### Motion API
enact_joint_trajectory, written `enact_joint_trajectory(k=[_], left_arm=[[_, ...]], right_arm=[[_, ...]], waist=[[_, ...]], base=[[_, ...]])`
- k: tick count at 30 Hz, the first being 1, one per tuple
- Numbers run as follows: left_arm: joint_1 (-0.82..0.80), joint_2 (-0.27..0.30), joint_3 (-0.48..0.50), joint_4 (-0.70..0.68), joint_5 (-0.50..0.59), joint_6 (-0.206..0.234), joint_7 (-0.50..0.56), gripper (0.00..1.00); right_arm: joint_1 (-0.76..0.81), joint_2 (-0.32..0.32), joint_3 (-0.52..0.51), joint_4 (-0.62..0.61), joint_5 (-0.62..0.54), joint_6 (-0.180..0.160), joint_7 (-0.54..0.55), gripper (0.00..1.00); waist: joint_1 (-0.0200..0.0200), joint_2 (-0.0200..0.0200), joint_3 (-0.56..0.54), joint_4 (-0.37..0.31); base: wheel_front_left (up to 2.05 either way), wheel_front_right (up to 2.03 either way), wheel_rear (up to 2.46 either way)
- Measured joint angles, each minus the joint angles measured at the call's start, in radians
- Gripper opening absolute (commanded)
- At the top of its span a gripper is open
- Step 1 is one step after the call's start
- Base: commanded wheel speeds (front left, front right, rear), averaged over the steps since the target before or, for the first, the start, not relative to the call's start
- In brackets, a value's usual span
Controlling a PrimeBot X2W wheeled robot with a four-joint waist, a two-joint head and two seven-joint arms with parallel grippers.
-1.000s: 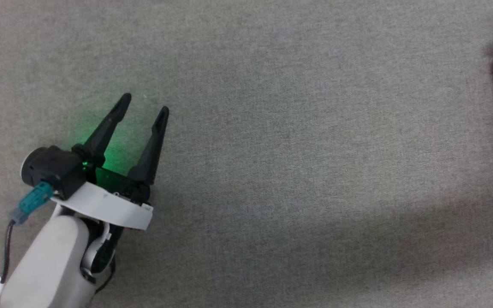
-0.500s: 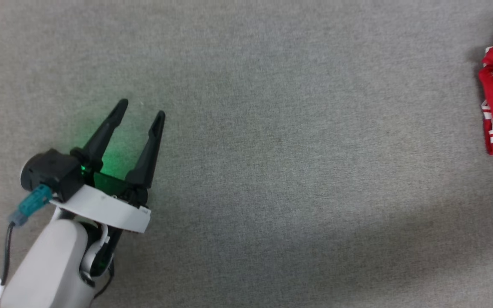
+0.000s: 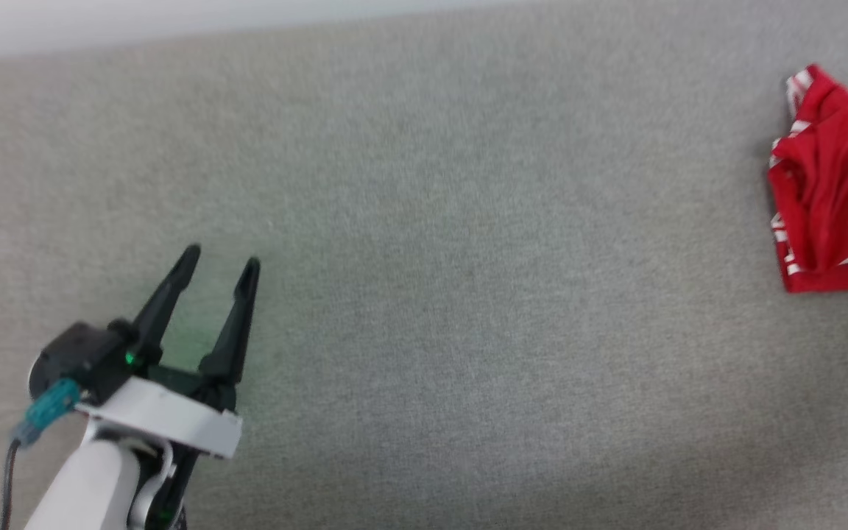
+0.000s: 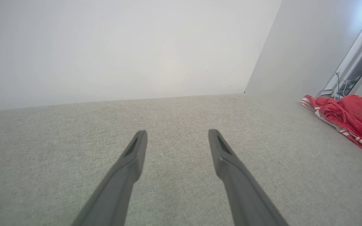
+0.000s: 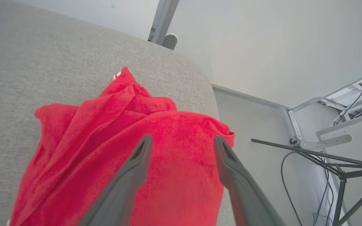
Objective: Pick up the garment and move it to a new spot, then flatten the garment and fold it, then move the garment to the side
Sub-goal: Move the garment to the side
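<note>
Left claw [image 3: 220, 259] hovers low over the near left part of the grey fabric surface [image 3: 468, 258], its two dark fingers spread apart with nothing between them. Its pale forearm [image 3: 93, 486] rises from the bottom left corner of the head view, and the fingers point away from the robot, leaning a little to the right. A white ring sits at the wrist, with a teal connector [image 3: 47, 412] and a dark cable on its left side; a small green light glows at the base of the fingers. In the left wrist view the fingers lie almost level with the surface, aimed toward its far edge, where a white wall [image 4: 105, 47] begins.

The right claw [image 5: 183, 138] hangs above the garment [image 3: 832, 199], looking down on it from its own wrist camera. Its fingers stand wide apart — open, pinching no cloth.

The garment lies crumpled in a loose red heap at the right edge of the surface, toward the far right corner and well apart from the left claw. White bands with thin red stripes show along its left and near hems. In the right wrist view one red fold reaches the rounded edge of the surface and seems to poke just past it — beyond that edge are a pale floor, grey metal frame legs [image 5: 325, 157] and some loose cables.
</note>
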Motion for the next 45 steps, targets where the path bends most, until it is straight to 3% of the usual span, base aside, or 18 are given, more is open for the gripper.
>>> enact_joint_trajectory(k=[13,26,36,45], left_arm=[[0.192,-0.007,0.123,0.008,0.012,0.0,0.0,1.0],[0.367,-0.034,0.256,-0.008,0.048,0.0,0.0,1.0],[0.447,-0.065,0.323,-0.03,0.063,0.0,0.0,1.0],[0.468,-0.06,0.346,-0.022,0.045,0.0,0.0,1.0]], right_arm=[[0.195,0.091,-0.023,-0.034,0.08,0.0,-0.19,1.0],[0.461,0.159,-0.063,-0.16,0.135,0.0,-0.284,1.0],[0.631,0.219,-0.224,-0.362,0.043,0.0,-0.288,1.0],[0.801,0.294,-0.36,-0.543,-0.074,0.0,-0.288,1.0]], waist=[[0.0,0.0,-0.195,0.031],[0.0,0.0001,-0.342,0.107],[0.0,0.0,-0.393,0.142],[0.0,0.0,-0.407,0.14]], base=[[0.0,0.0,0.0],[0.0,0.0,0.0],[0.0,0.0,0.0],[0.0,0.0,0.0]])
